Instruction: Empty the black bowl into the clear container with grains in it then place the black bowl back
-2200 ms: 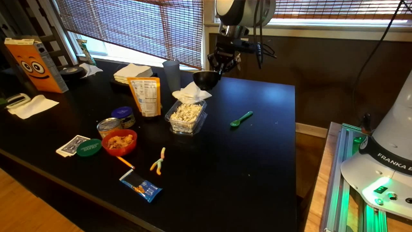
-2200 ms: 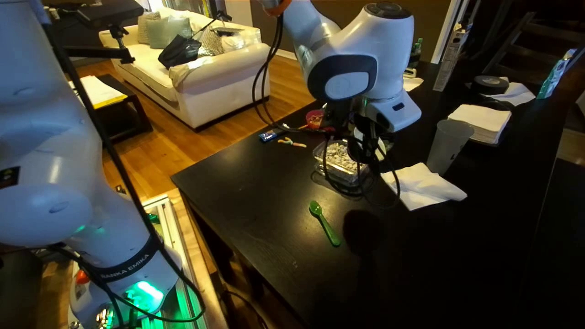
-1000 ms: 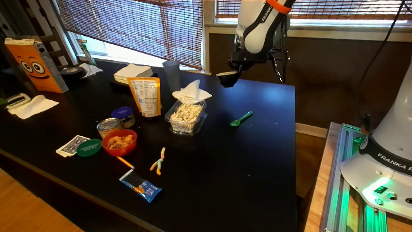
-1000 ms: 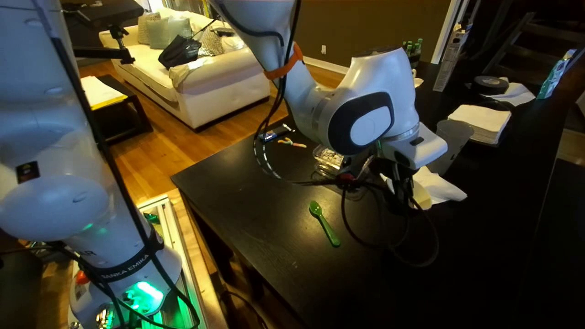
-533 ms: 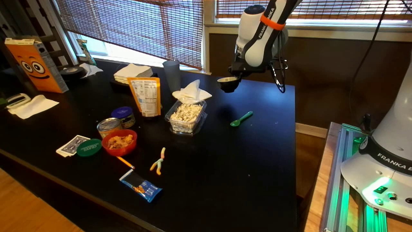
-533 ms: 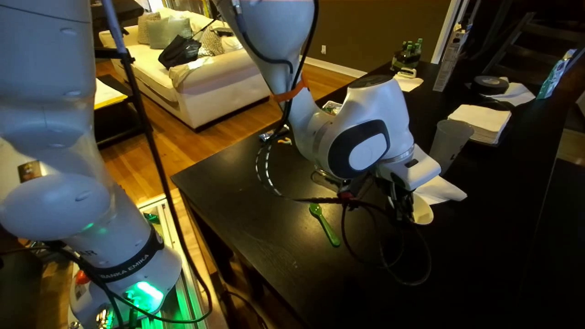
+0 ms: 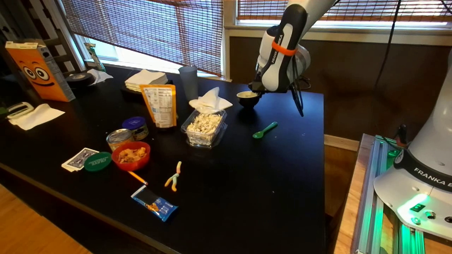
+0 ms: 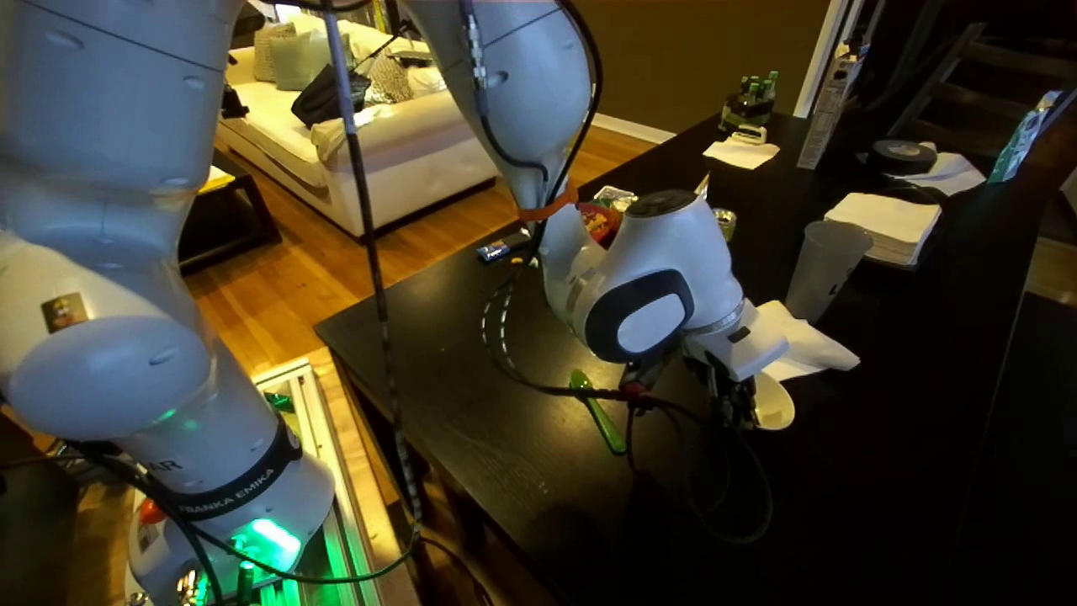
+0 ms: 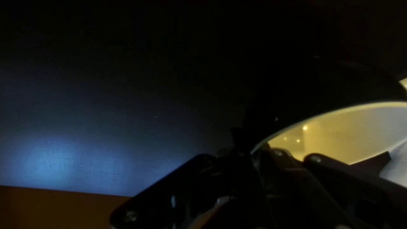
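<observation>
The black bowl [image 7: 248, 101] is upright, low over the table behind the green spoon; whether it touches the table I cannot tell. Its light inside shows in an exterior view [image 8: 776, 406] and in the wrist view [image 9: 343, 130], with no pieces visible in the part seen. My gripper [image 9: 251, 144] is shut on the bowl's rim, one finger inside and one outside. In an exterior view the gripper [image 8: 742, 408] is partly hidden by the wrist. The clear container with grains [image 7: 200, 139] stands left of the bowl, full of pale pieces; the arm hides it in an exterior view.
A green spoon [image 7: 265, 129] lies in front of the bowl. A crumpled napkin [image 7: 210, 102] lies between bowl and container. A tall cup [image 7: 189, 83] and a snack bag [image 7: 159, 106] stand further left. A red bowl [image 7: 131, 165] with food stands nearer the front.
The bowl has moved from above the container's back side to the right, turned upright, and come down close to the table. The gripper has kept hold of it. The container has not moved.
</observation>
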`<state>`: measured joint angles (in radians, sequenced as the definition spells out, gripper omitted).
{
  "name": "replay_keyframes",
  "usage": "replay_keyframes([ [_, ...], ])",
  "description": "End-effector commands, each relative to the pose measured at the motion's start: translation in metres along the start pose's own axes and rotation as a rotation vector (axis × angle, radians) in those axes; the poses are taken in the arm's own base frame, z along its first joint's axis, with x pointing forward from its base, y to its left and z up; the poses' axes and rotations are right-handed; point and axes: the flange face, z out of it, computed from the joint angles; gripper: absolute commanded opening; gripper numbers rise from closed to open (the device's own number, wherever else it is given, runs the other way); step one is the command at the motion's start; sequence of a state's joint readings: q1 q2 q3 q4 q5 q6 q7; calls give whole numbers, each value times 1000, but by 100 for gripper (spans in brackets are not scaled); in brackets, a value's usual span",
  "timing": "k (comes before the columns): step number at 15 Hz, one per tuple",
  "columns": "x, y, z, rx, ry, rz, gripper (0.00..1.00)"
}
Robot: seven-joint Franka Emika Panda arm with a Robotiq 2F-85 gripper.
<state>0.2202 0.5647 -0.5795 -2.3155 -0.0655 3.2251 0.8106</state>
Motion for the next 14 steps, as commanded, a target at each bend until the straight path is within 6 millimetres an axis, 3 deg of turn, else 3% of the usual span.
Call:
replay_keyframes([
  [1, -1, -6, 13, 19, 30, -10, 2],
  [2, 0, -7, 13, 27, 32, -12, 2],
  [3, 1, -8, 11, 31, 26, -15, 33],
  [5, 6, -7, 6, 31, 33, -26, 40],
  [9, 25, 4, -17, 14, 37, -64, 69],
  [14, 46, 15, -77, 34, -84, -161, 100],
])
